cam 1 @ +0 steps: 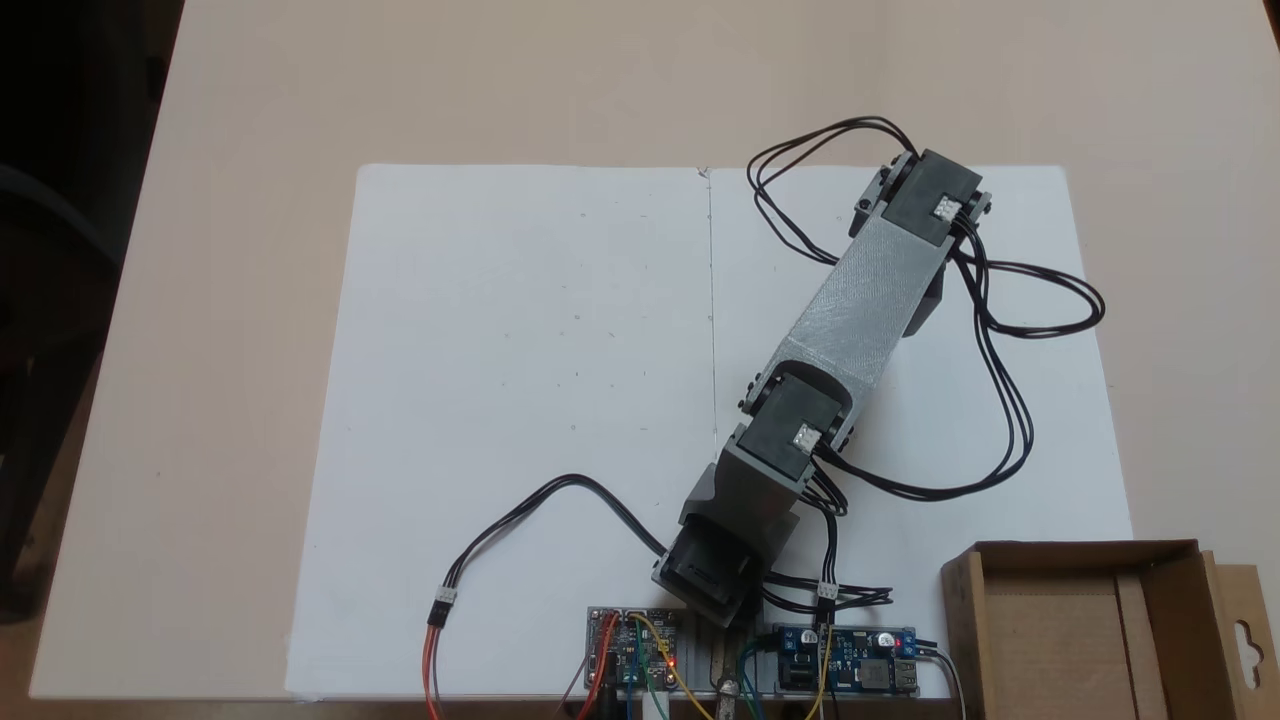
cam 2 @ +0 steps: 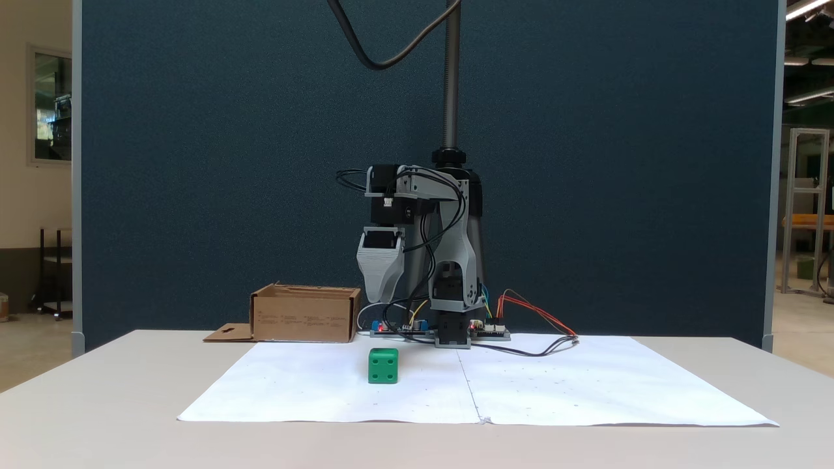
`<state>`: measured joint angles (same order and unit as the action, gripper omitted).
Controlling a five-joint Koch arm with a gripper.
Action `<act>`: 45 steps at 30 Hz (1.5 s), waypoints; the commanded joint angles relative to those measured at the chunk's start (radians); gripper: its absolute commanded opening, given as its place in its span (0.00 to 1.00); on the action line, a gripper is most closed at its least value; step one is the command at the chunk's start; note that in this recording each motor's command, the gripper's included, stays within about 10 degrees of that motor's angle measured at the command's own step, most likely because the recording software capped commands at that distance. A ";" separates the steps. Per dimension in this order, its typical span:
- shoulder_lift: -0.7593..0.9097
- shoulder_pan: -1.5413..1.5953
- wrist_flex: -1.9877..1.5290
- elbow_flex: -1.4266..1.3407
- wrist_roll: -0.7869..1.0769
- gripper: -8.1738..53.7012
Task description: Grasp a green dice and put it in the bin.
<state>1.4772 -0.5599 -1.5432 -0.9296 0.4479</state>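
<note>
A: On the white paper, where does the green dice sit?
B: Directly beneath the gripper, clear of it. The bin lies at its ten o'clock.
A: Jaw state?
B: Partly open; one tip shows.

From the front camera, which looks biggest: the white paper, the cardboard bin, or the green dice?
1. Paper, by far the largest.
2. Bin.
3. Dice, smallest, even though it sits nearer the camera than the bin.
</note>
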 commanded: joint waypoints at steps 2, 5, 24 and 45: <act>0.015 0.011 0.060 0.014 0.074 0.83; 0.017 0.023 0.098 -0.021 0.074 0.83; -0.031 0.043 0.199 -0.098 0.075 0.83; -0.106 0.046 0.471 -0.301 0.077 0.81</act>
<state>1.3637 -0.5047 -1.0891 -1.2487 0.4479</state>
